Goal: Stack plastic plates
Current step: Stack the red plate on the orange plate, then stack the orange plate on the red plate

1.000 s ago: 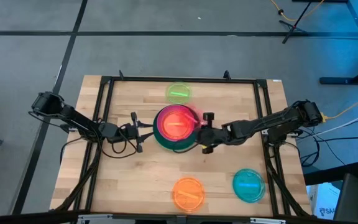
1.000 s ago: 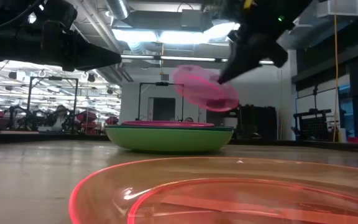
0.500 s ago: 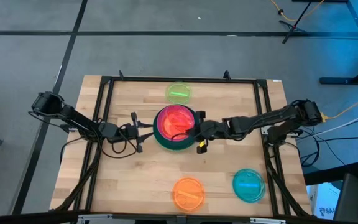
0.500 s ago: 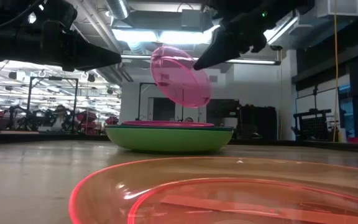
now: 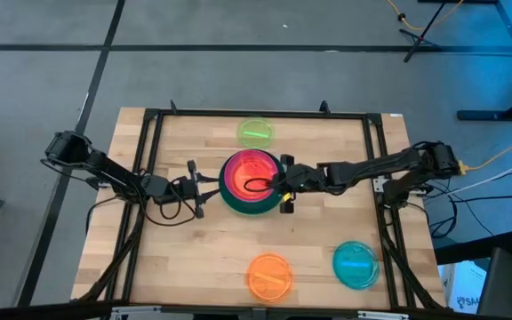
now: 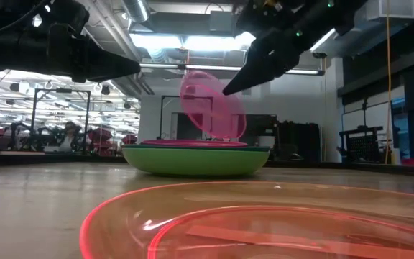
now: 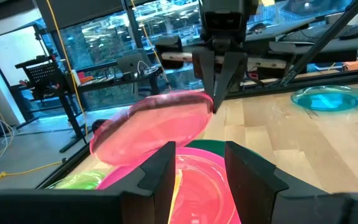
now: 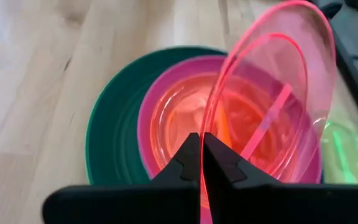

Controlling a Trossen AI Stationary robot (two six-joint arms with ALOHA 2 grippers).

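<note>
A stack of plates (image 5: 238, 203) sits mid-table, dark green below and magenta with red-pink on top; in the low view the stack (image 6: 196, 160) rests on its light green base. My right gripper (image 5: 283, 183) is over the stack's right side, shut on a small translucent red-pink plate (image 6: 213, 104) that stands steeply tilted over the stack. My left gripper (image 5: 204, 187) waits open, just left of the stack. Lime (image 5: 256, 132), orange (image 5: 269, 276) and teal (image 5: 356, 264) plates lie singly on the table. My right gripper pinches the red-pink plate's rim (image 8: 205, 163) between its two fingers, on the plate's right edge. The fingers (image 6: 237, 80) slant down from the table's right. The plate hangs tilted on edge, and its lower rim (image 6: 230, 135) is close above the stack; whether it touches, I cannot tell.
The lime plate is near the far edge, the orange and teal plates near the near edge. A black frame (image 5: 154, 133) runs round the table's far and side edges. Bare wood lies left and right of the stack. The orange plate (image 6: 264, 223) fills the low view's foreground.
My right gripper has moved toward the table's left, over the stack, and has turned. The red-pink plate went with it, tipping from a shallow slant to nearly on edge, and has come lower over the stack. My left arm stayed still.
</note>
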